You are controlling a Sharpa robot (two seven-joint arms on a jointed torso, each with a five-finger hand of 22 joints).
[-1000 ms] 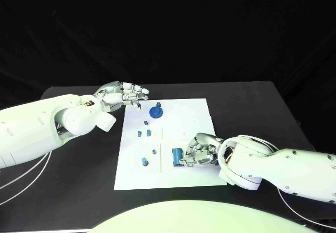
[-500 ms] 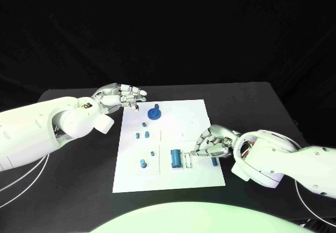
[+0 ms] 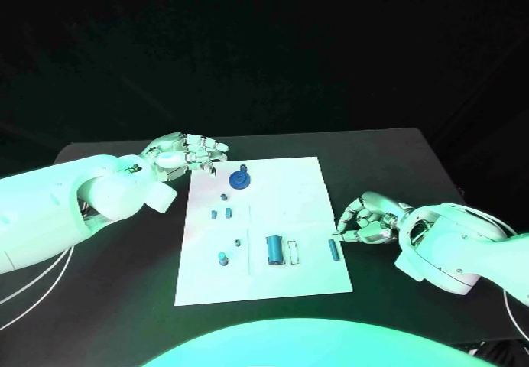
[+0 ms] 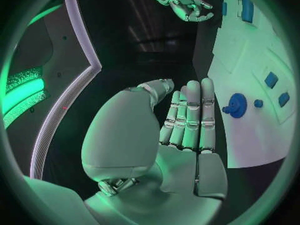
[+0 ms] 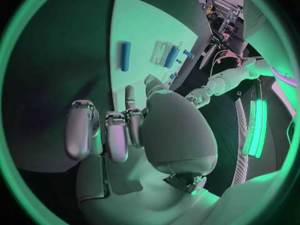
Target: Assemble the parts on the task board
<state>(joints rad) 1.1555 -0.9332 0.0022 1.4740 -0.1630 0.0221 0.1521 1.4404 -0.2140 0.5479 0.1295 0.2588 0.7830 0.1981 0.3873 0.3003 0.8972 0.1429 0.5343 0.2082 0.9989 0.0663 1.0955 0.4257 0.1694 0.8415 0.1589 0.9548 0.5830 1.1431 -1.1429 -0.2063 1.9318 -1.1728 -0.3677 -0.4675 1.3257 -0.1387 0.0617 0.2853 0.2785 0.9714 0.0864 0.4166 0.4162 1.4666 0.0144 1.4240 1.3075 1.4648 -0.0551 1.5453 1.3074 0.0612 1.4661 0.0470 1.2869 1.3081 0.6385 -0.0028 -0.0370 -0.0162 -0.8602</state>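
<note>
The white task board [image 3: 292, 191] lies mid-table. On it are a blue gear-like disc [image 3: 241, 180] at the far end, several small blue pieces along its left side, a blue cylinder [image 3: 274, 249] and a slim blue rod [image 3: 333, 248] lying loose near the right edge. My right hand [image 3: 369, 216] hovers just off the board's right edge, fingers curled in, holding nothing. My left hand [image 3: 189, 153] hangs by the board's far left corner with straight fingers and nothing in it. The right wrist view has the rod [image 5: 125, 56] and cylinder [image 5: 171, 56] beyond the curled right hand [image 5: 125, 130].
Black table [image 3: 386, 160] surrounds the board on all sides. In the left wrist view, the left hand [image 4: 181, 130] lies beside the board [image 4: 250, 60] with the disc [image 4: 236, 105] close to its fingertips, and the right hand [image 4: 181, 0] shows beyond.
My right hand has drawn back to the right, off the board, leaving the slim rod lying near the right edge. The left hand has barely moved.
</note>
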